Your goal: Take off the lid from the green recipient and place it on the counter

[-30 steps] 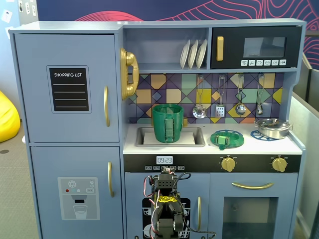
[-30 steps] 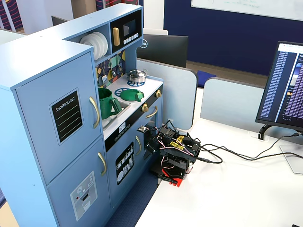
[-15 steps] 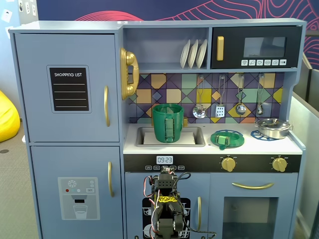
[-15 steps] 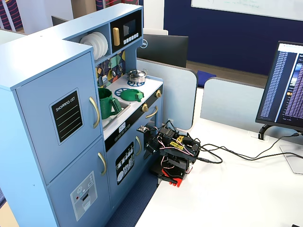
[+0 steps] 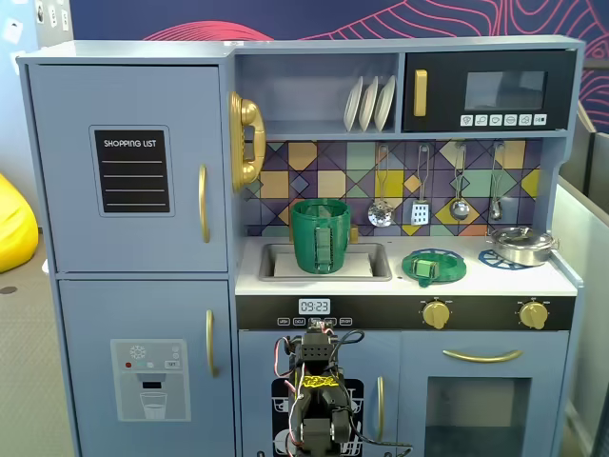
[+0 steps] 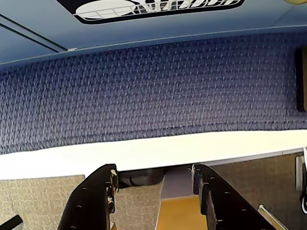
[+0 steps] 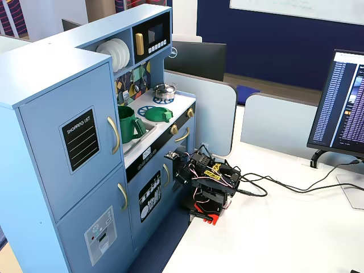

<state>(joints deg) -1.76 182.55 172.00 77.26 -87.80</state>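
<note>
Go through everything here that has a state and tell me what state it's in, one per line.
Green pot: upright in the sink, lid off.
Green lid: flat on the counter, right of the sink in a fixed view.
Steel pan: on the far right burner, covered.
Gripper: open, fingers empty, arm folded low.
Fridge doors: closed.
Microwave door: closed.

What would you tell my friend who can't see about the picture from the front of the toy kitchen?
A blue toy kitchen fills the front fixed view, with a green lid lying flat on the white counter right of the sink. An open green container stands in the sink. The robot arm sits folded low in front.
</note>
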